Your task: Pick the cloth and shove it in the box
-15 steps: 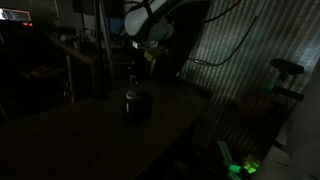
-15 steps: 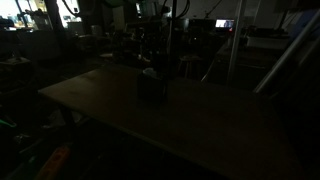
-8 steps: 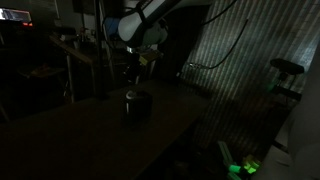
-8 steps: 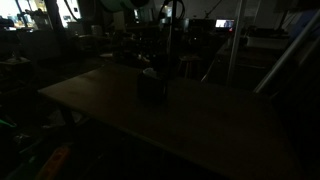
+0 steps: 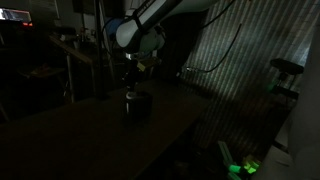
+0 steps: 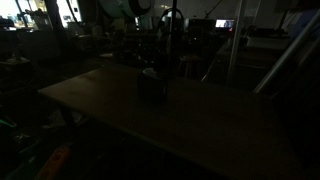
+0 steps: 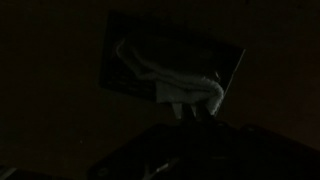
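Dark tabletop [image 5: 100,135] is seen in an exterior view bearing the box [image 5: 136,104], with the gripper [image 5: 130,82] just above it and corrugated sheeting [image 5: 235,70] to the right. In an exterior view, a pole [image 6: 232,50] is seen far right. In the wrist view, pale cloth [image 7: 175,80] is seen inside the box; whether the claw is open cannot be told.

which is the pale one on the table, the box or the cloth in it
The cloth: pale folds lying inside, seen in the wrist view. The box around it is dark, like the table.
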